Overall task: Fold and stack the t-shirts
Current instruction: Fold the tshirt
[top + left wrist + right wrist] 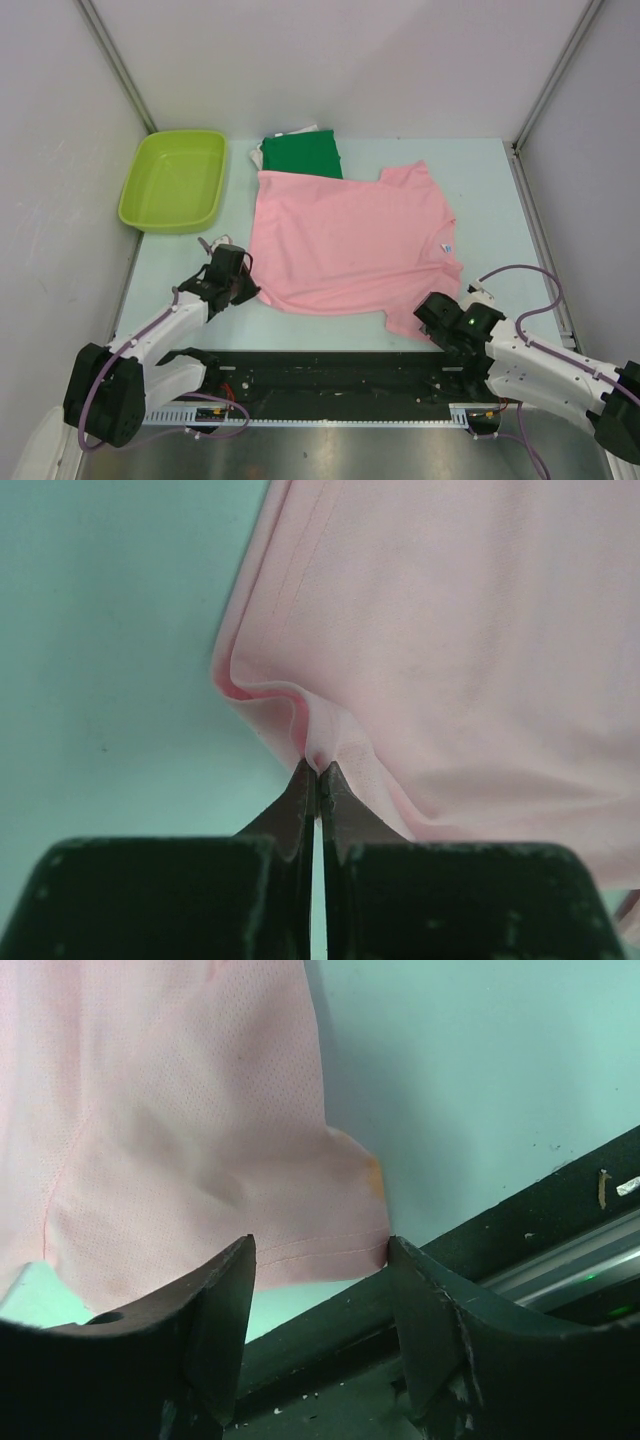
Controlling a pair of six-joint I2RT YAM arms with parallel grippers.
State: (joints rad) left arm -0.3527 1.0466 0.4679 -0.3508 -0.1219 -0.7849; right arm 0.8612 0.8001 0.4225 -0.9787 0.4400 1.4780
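A light pink t-shirt (350,240) lies spread flat on the pale green table (480,190), its neck label toward the right. At the shirt's near left corner, my left gripper (248,285) is shut on a small pinch of the pink cloth (318,765), which puckers up from the fold (450,630). My right gripper (425,318) is at the shirt's near right corner. It is open (320,1245), its fingers either side of the stitched hem (310,1252), with the pink cloth (180,1110) just beyond. A folded dark green t-shirt (303,155) lies at the back on a white one (258,152).
A lime green plastic tub (172,180) stands at the back left. A black rail (330,370) runs along the near edge, right under the right gripper (560,1200). Grey walls close in both sides.
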